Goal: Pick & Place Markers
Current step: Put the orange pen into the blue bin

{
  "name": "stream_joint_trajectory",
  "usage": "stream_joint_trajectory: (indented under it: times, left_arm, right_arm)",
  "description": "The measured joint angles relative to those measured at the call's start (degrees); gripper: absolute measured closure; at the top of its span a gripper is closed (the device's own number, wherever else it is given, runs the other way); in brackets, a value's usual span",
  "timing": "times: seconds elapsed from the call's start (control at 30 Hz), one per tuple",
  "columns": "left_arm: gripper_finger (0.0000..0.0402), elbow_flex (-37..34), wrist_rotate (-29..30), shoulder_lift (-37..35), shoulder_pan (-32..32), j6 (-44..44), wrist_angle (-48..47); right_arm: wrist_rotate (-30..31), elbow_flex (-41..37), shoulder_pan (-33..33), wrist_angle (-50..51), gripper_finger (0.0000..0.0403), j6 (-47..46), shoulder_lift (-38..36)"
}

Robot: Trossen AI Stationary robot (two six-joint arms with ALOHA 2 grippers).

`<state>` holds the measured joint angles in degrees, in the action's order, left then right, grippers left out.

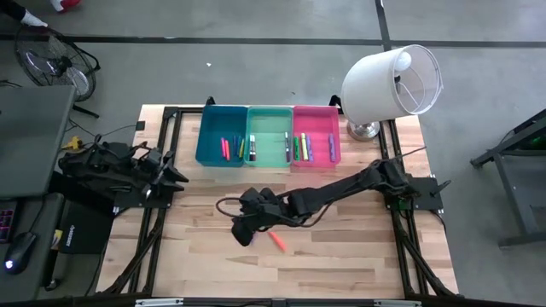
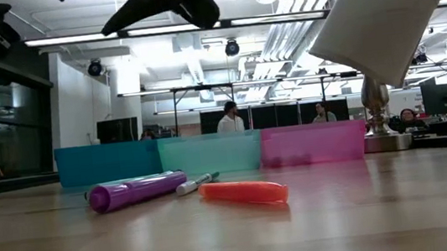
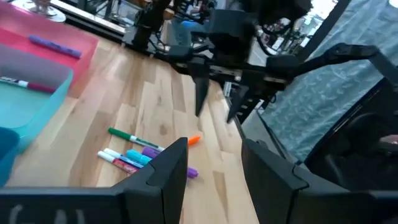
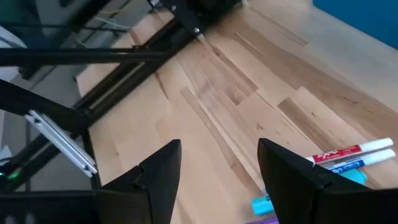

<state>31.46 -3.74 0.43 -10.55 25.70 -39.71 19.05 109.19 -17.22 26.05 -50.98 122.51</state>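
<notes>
The orange marker (image 1: 277, 241) lies flat on the counter (image 1: 341, 247), its long axis slanting diagonally, just beside the right end effector (image 1: 245, 232) on the side away from the bins. A purple marker (image 2: 132, 191) and other loose markers (image 3: 127, 155) lie beneath that end effector, which hovers above them with fingers parted, holding nothing. Bare counter surrounds them. The left end effector (image 1: 171, 177) waits open, well apart near the counter's edge.

Loose markers (image 2: 182, 189) lie mid-table — bins (image 1: 269, 135) behind them

white lamp (image 1: 394, 81), floor fan (image 1: 53, 64) — three bins (image 1: 270, 136)
</notes>
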Motion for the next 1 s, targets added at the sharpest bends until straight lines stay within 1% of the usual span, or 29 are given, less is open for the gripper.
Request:
stream_joint_trajectory:
  times: [0.2, 0.33, 0.5, 0.67, 0.77, 0.87, 1.0]
  left_arm:
    - [0.0252, 0.1, -0.7, 0.0, 0.0, -0.2, 0.1]
    - [0.0252, 0.1, -1.5, 0.0, 0.0, -0.2, 0.1]
    - [0.0252, 0.1, -1.5, 0.0, 0.0, -0.2, 0.1]
    - [0.0252, 0.1, -1.5, 0.0, 0.0, 0.0, 0.1]
    - [0.0252, 0.1, -1.5, 0.0, 0.0, 0.0, 0.1]
    - [0.0252, 0.1, -1.5, 0.0, 0.0, 0.0, 0.1]
    - [0.0252, 0.1, -1.5, 0.0, 0.0, 0.0, 0.1]
  right_arm:
    - [-1.6, 9.3, 0.3, 7.7, 0.0221, 0.5, 6.0]
    - [-5.9, 13.0, 0.6, 12.7, 0.0241, -0.3, 8.1]
    - [-10.2, 13.0, 0.4, 18.8, 0.0256, -3.7, 8.4]
    - [-16.1, 12.9, 0.5, 29.7, 0.0258, -8.5, 8.5]
    - [-18.3, 12.8, 0.4, 34.6, 0.0258, -10.6, 8.5]
    - [-20.0, 12.8, 0.4, 36.9, 0.0258, -11.9, 8.5]
    - [-20.1, 12.8, 0.3, 37.1, 0.0258, -12.2, 8.5]
